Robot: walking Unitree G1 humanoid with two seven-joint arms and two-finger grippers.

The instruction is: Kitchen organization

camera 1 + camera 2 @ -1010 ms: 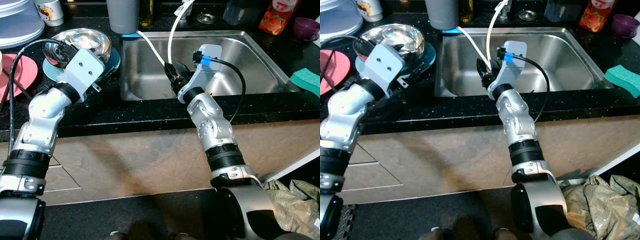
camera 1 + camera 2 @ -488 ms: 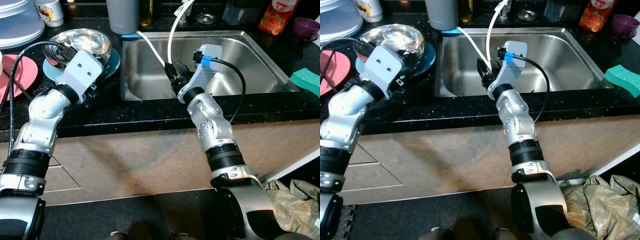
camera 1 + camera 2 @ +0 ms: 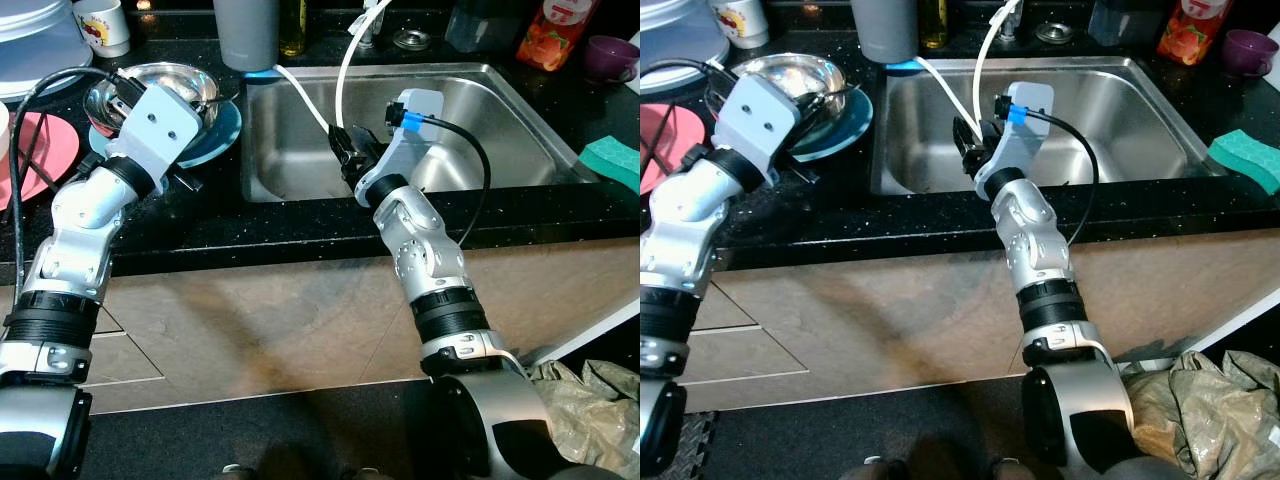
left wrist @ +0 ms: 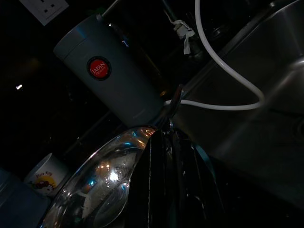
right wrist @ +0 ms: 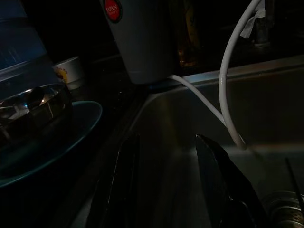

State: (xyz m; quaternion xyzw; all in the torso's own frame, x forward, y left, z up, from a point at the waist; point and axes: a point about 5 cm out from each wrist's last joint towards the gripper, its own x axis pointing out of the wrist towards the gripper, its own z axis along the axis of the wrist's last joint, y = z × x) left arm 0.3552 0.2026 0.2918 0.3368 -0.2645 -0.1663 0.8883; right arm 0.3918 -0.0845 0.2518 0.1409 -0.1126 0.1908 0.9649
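A black speckled stone surface runs across the scene, with a large rectangular stainless-steel sink set into it. A thin white hose drops from the tap area into the basin, and the same hose loops back to the back left corner of the sink.

On the surface to the left of the sink lies a round light-blue plate, and on it stands a shiny round steel bowl; the handle of a metal utensil reaches out over the bowl's rim toward the sink. Behind them stands a tall grey cylindrical tumbler with a red round label, and further left a small white mug with a cartoon print. A pink plate lies at the far left.

To the right of the sink lie a teal-green sponge, a small purple cup and an orange juice carton.

The left tool sits at the bowl's near rim, its two black fingers pressed close together, apparently about the utensil's handle. The right tool hangs inside the sink, its fingers spread apart and holding nothing.
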